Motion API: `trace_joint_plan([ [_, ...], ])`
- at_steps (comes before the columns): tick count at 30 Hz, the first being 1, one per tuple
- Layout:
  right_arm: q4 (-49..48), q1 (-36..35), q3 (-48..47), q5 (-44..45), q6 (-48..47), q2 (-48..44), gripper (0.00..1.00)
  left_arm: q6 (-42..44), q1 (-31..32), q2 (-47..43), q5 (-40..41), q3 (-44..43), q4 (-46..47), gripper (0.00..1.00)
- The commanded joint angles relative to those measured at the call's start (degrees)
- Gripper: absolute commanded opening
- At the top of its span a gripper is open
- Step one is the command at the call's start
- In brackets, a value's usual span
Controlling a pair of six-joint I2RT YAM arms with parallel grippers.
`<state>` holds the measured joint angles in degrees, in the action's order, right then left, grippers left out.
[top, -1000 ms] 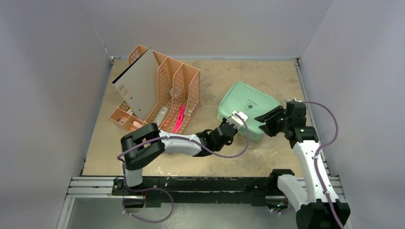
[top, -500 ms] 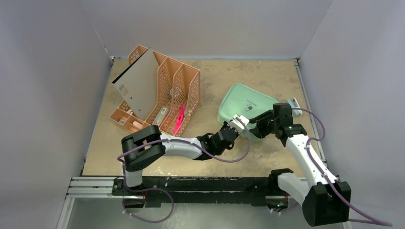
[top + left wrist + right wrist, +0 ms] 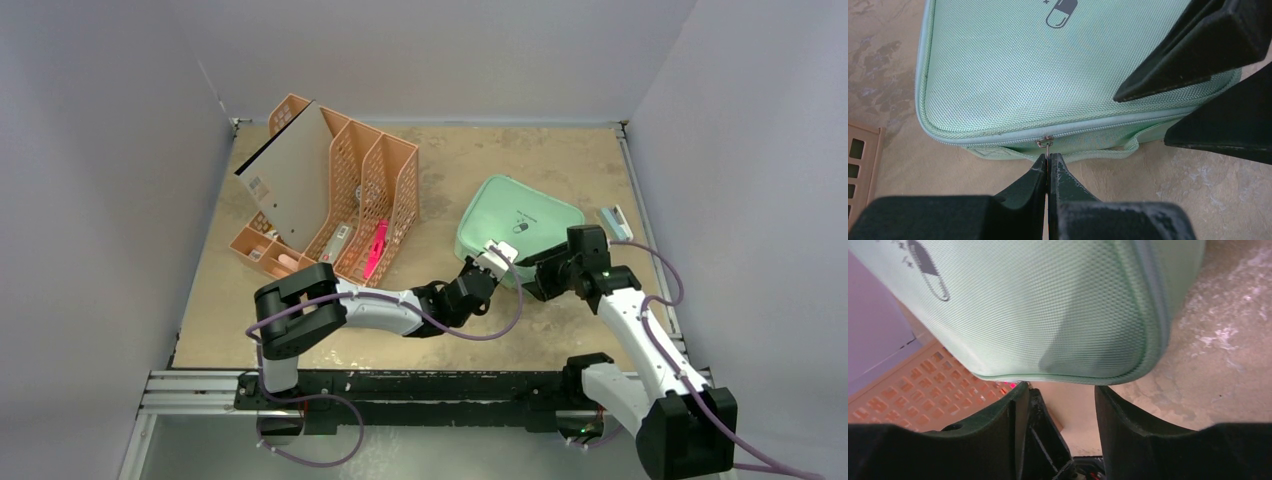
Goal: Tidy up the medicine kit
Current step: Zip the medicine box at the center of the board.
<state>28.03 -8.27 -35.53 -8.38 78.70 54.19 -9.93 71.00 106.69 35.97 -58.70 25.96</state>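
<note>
The mint-green medicine kit (image 3: 520, 222) lies closed on the table, right of centre, with a pill logo on its lid. My left gripper (image 3: 491, 263) is at its near edge. In the left wrist view the gripper (image 3: 1048, 159) is shut on the metal zipper pull (image 3: 1047, 144) on the kit's (image 3: 1018, 75) front seam. My right gripper (image 3: 537, 281) is open at the kit's near right corner. Both fingers sit just short of the kit's edge. In the right wrist view the kit's edge (image 3: 1048, 315) sits just past the open gripper (image 3: 1063, 390).
An orange mesh file rack (image 3: 345, 185) stands at the back left with a grey folder and a pink item (image 3: 376, 248) in it, and it also shows in the right wrist view (image 3: 908, 390). A small white and blue box (image 3: 614, 220) lies right of the kit by the wall.
My right arm has swung left and nearer, from the kit's right side to its near right corner, uncovering the small box. My left gripper has stayed at the zipper.
</note>
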Motion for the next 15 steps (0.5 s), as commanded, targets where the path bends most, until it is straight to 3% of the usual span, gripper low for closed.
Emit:
trace_joint_plan([
  [1, 4.31, -0.47, 0.54, 2.20, 2.48, -0.64, 0.54, -1.49, 0.80, -2.64, 0.18, 0.94, 0.97, 0.00],
  [11, 0.83, -0.55, -0.13, 7.36, 1.75, 3.68, 0.53, -2.84, 0.80, -3.94, -0.48, 2.14, 0.89, 0.00],
  [15, -0.57, -0.54, 2.67, 6.00, 0.06, 4.22, 0.41, -3.97, 0.72, -4.62, -0.74, 2.02, -1.58, 0.00],
])
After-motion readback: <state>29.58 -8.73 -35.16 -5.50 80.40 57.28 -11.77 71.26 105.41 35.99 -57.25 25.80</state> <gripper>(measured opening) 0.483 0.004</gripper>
